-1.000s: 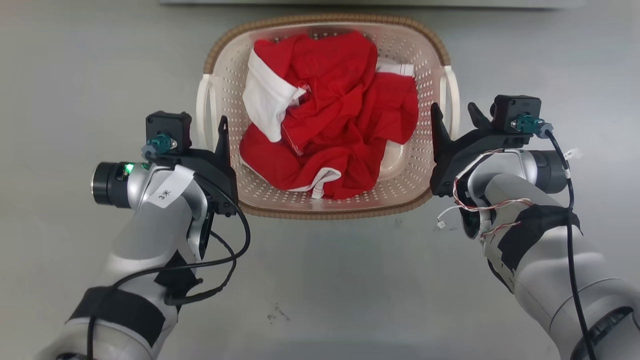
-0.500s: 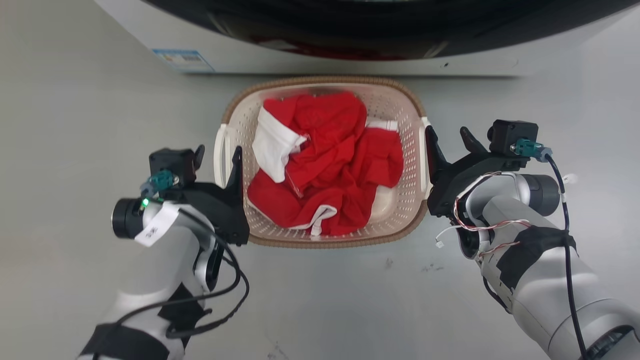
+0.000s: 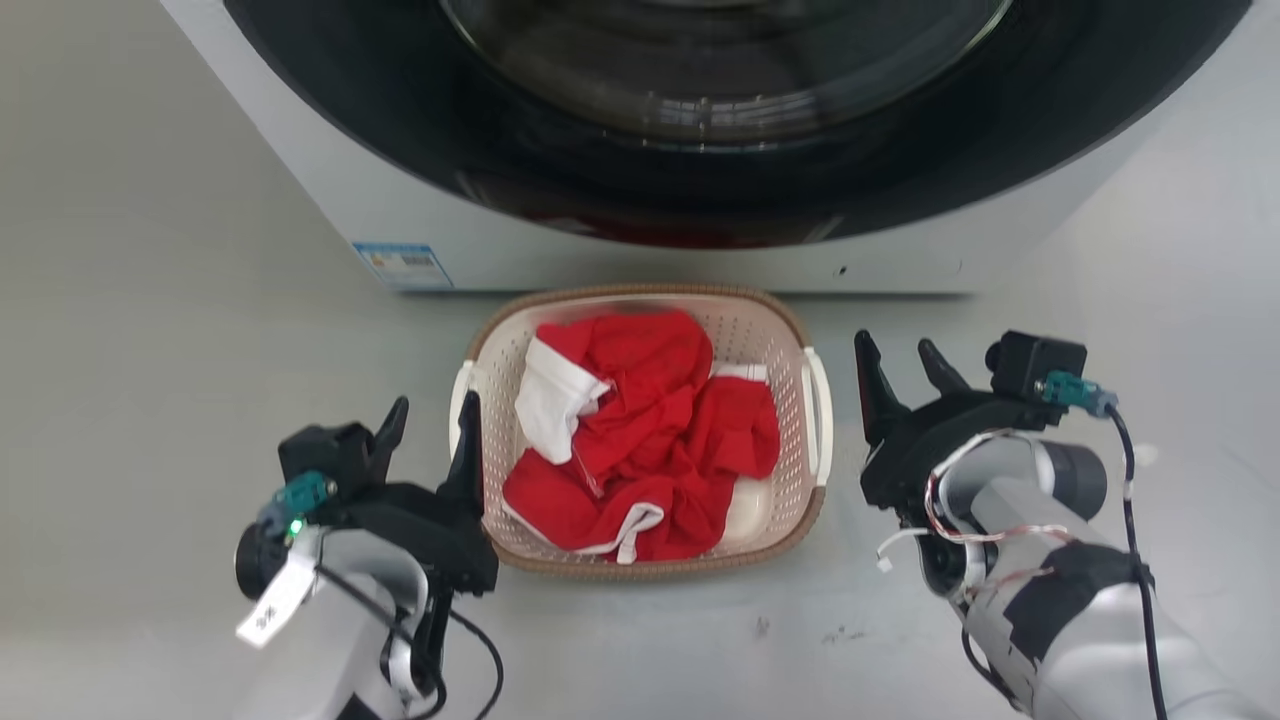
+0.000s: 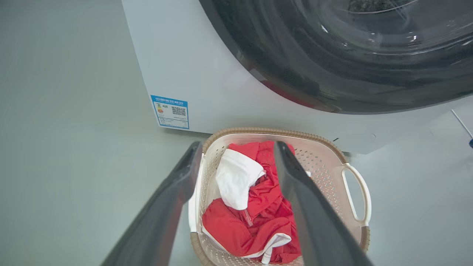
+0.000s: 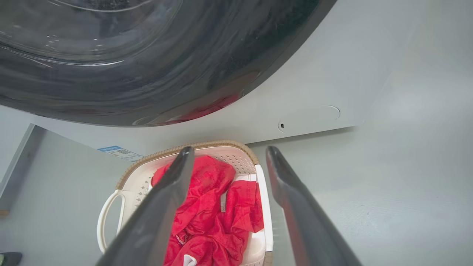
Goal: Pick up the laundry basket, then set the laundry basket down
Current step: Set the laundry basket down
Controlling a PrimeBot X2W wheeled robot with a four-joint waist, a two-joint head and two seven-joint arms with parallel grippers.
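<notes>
The laundry basket stands on the floor just in front of the washer, cream with a brown rim, holding crumpled red and white clothes. My left gripper is open at the basket's left side, its inner finger over the left handle. The left wrist view has its open fingers above the basket's left wall. My right gripper is open, a little to the right of the right handle and apart from it. The right wrist view has that gripper above the basket.
The washer rises right behind the basket, white-fronted with a large dark round door and a blue label at its lower left. Grey floor spreads to both sides and in front.
The whole head picture has shifted: the camera pulled back and up, bringing the washer into view. Against the basket, my right gripper has come off the right handle and stands farther right.
</notes>
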